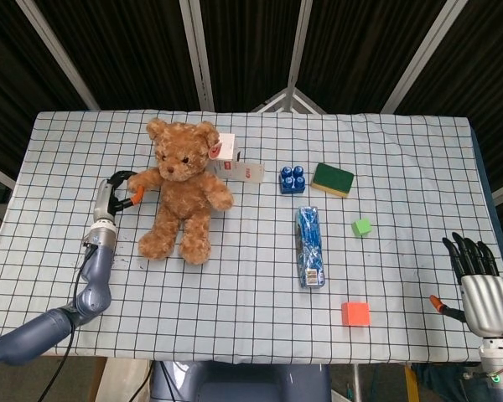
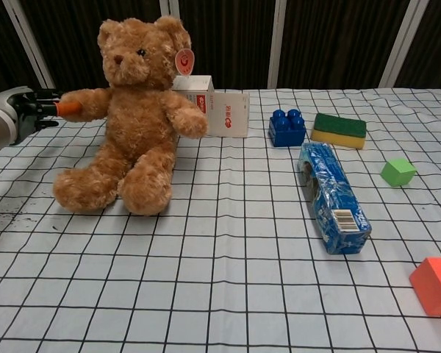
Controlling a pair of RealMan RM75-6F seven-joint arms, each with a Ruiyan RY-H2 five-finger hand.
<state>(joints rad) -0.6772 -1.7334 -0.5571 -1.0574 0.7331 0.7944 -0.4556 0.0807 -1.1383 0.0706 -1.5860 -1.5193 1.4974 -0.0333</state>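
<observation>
A brown teddy bear (image 1: 184,188) (image 2: 132,110) sits on the checked tablecloth at the left, with a round tag on its ear. My left hand (image 1: 116,194) (image 2: 18,118) is at the bear's outstretched paw and pinches it, orange fingertip against the fur. The paw is lifted sideways, level with the bear's shoulder. My right hand (image 1: 482,285) hangs off the table's near right corner, fingers straight and apart, holding nothing. The chest view does not show it.
A white carton (image 1: 235,163) (image 2: 220,110) lies behind the bear. To the right are a blue brick (image 1: 292,178), a green-yellow sponge (image 1: 333,178), a blue packet (image 1: 310,247), a green cube (image 1: 362,226) and an orange-red cube (image 1: 355,313).
</observation>
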